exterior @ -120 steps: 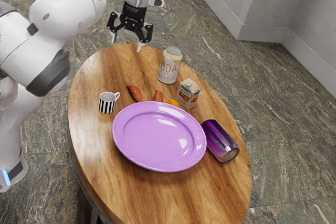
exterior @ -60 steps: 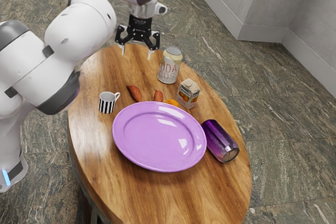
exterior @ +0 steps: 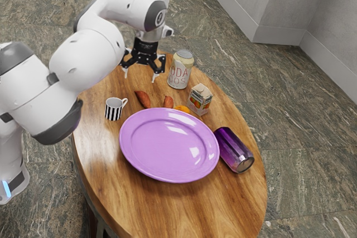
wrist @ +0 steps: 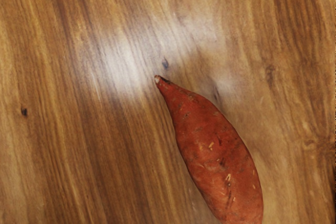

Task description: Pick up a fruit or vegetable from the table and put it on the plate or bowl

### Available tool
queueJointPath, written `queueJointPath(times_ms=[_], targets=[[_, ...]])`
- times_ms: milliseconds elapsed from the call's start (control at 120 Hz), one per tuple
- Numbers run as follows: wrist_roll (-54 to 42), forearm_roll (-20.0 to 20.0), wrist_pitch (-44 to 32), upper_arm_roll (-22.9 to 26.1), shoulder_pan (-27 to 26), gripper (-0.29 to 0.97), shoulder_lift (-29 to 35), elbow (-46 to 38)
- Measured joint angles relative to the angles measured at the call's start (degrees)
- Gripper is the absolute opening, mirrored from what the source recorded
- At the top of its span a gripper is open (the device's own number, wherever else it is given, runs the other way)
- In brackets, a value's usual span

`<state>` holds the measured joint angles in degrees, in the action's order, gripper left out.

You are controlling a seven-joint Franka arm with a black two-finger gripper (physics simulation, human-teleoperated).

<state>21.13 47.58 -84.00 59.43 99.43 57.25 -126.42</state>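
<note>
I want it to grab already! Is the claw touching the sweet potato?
Apart. In the exterior view, bare table shows between the open gripper and the sweet potato.

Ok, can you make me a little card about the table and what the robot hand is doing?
gripper: open, holding nothing, above the table near the sweet potato
sweet potato: lying on the table, just beyond the plate
plate: purple, no food on it
standing up: striped cup, soda can, carton
tipped over: purple tumbler, beside the plate
</note>
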Motion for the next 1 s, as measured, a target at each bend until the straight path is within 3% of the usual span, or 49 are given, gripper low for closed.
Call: queueJointPath(times_ms=[333,1000], targets=[[4.32,4.57,-0.56,2.49,0.72,0.68,2.06,-2.53],[6.66,4.7,-7.5,3.64,-1.17,0.68,1.85,-4.35]])
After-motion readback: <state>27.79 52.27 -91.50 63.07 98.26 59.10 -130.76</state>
